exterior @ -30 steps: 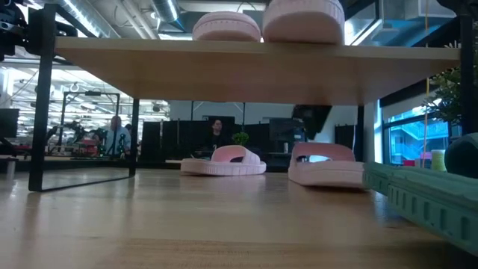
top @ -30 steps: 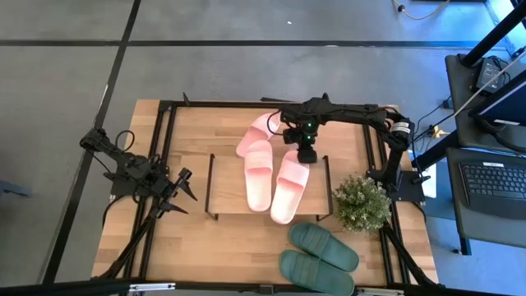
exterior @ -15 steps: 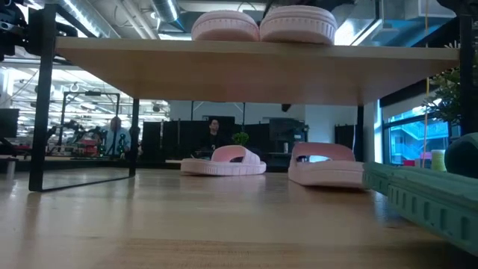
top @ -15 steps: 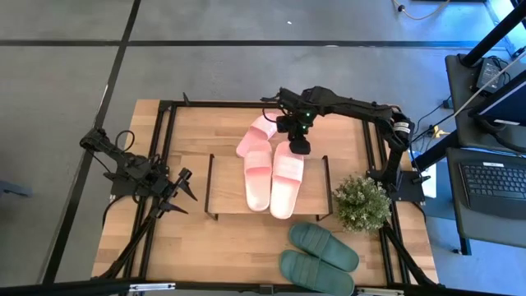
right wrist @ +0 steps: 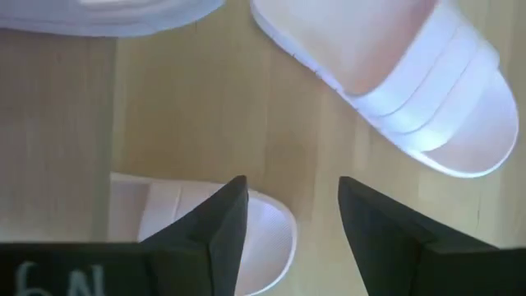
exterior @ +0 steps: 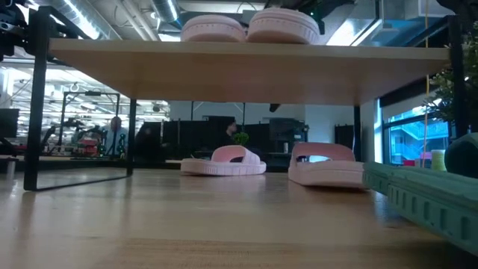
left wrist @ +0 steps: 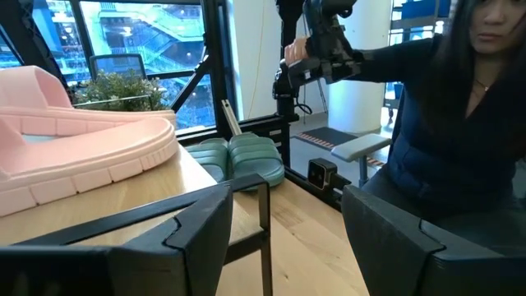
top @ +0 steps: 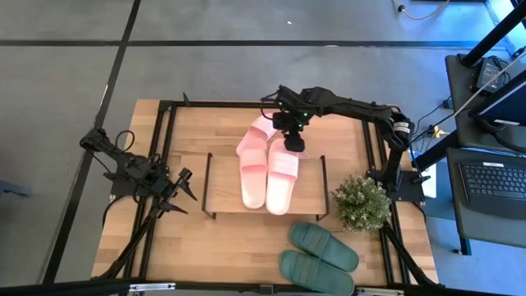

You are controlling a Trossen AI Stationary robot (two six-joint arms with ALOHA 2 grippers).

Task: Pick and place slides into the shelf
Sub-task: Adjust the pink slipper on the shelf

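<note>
Two light pink slides lie side by side on the shelf's top board [top: 226, 187], the left one [top: 253, 177] and the right one [top: 282, 177]; both show in the low view [exterior: 213, 28] [exterior: 284, 25]. My right gripper [top: 290, 145] hangs open above the far end of the right slide [right wrist: 197, 234], pointing steeply down, apart from it. A second pink pair [top: 260, 130] rests on the table behind the shelf [exterior: 228, 161]. A dark green pair [top: 319, 255] lies near the front edge. My left gripper [top: 184, 186] waits open at the table's left.
A potted plant [top: 362, 203] stands right of the shelf. Black frame rails [top: 164, 148] run along the table's sides. In the left wrist view a person [left wrist: 444, 107] stands beyond the table's front edge, handling another arm. Bare wood lies left of the shelf.
My right gripper has risen and drawn toward the far left, tipping less steeply. The right pink slide, skewed with its near end over the shelf's front edge, has swung straight beside its mate. Shelf and both slides have slid a little toward the table's left.
</note>
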